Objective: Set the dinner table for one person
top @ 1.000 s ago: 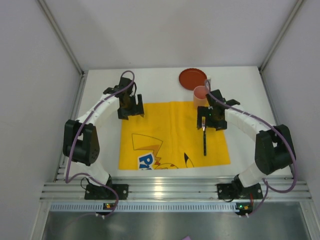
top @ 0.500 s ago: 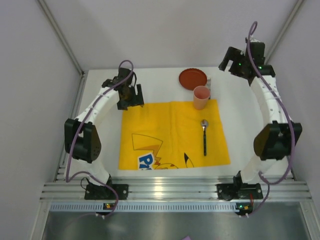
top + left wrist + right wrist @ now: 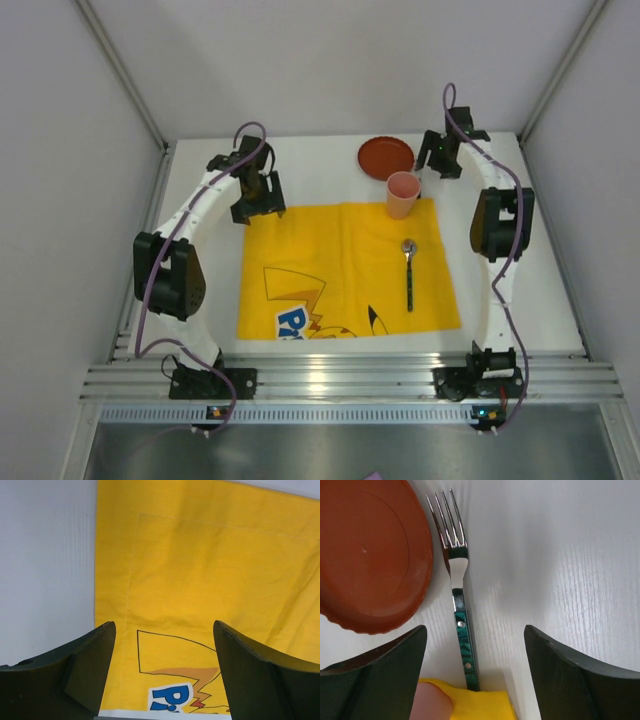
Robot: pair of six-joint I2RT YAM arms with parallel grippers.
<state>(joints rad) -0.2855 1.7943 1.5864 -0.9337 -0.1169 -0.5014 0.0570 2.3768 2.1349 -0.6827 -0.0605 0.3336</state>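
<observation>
The white dinner table (image 3: 505, 270) carries a yellow cartoon-print mat (image 3: 330, 250). A spoon (image 3: 409, 272) with a dark handle lies on the mat's right side. A pink cup (image 3: 402, 193) stands at the mat's far right corner, with a red plate (image 3: 386, 157) behind it. A fork (image 3: 455, 575) with a green handle lies on the table just right of the plate (image 3: 370, 555). My right gripper (image 3: 474, 630) is open and empty above the fork's handle. My left gripper (image 3: 164, 630) is open and empty over the mat's far left corner (image 3: 210, 570).
Silver rails edge the table, and grey walls (image 3: 70, 200) close it in on the left, right and back. The fork's handle end runs under the mat's corner (image 3: 485, 707), next to the cup (image 3: 432, 702).
My right gripper has moved away from the spoon on the mat, swung up and back, and come down over the fork by the plate. The left gripper has hardly moved.
</observation>
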